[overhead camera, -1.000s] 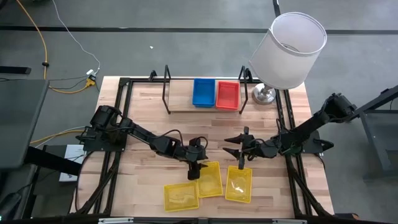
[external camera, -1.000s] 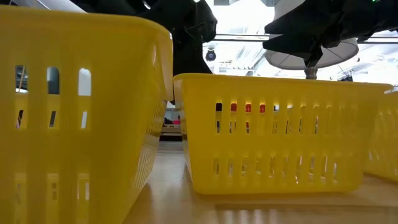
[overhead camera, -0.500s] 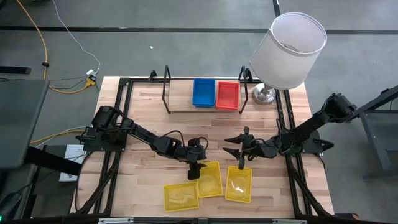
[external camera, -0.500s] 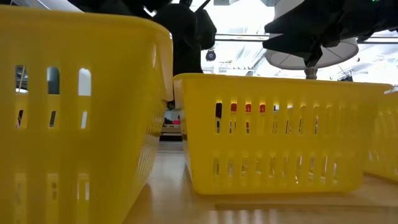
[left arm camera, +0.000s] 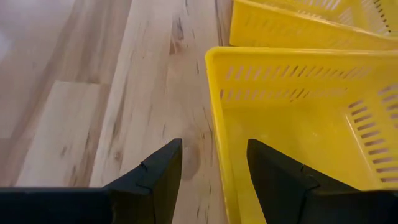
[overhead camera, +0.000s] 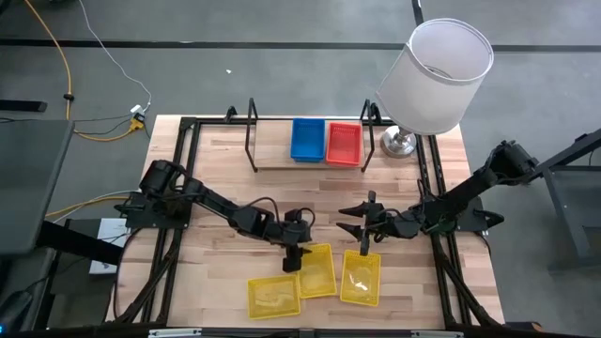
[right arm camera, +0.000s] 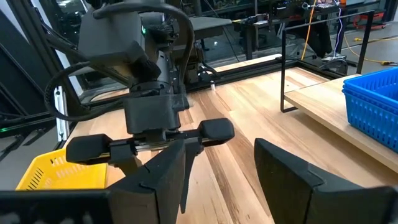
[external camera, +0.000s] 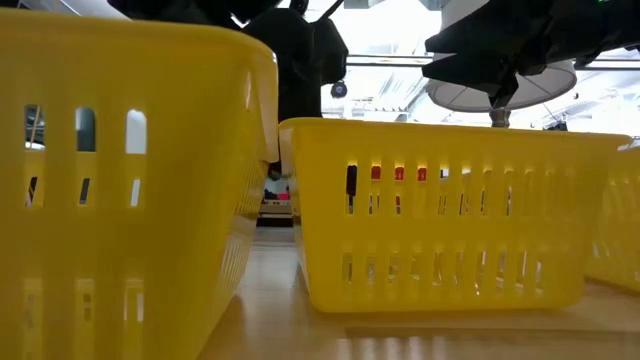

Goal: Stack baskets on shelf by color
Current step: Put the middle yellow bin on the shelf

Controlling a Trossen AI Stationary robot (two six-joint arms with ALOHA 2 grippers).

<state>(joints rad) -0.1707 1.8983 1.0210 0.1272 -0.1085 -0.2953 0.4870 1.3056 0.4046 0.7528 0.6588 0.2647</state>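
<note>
Three yellow baskets stand on their bases near the table's near edge: left (overhead camera: 273, 296), middle (overhead camera: 316, 270), right (overhead camera: 361, 278). A blue basket (overhead camera: 307, 139) and a red basket (overhead camera: 344, 144) sit side by side on the shelf (overhead camera: 272, 155) at the far edge. My left gripper (overhead camera: 293, 257) is open and points down. It straddles the middle basket's far wall, one finger outside, one inside, touching nothing. My right gripper (overhead camera: 346, 220) is open, level, pointing at the table's left, above the bare wood beyond the right basket.
A lamp with a white shade (overhead camera: 437, 75) stands at the far right corner beside the shelf. Black frame rails (overhead camera: 178, 188) run along both table sides. Bare wood lies between the yellow baskets and the shelf. The shelf's left part is bare.
My left gripper has sunk a little lower over the middle yellow basket's wall, staying open. The baskets and my right arm have kept still.
</note>
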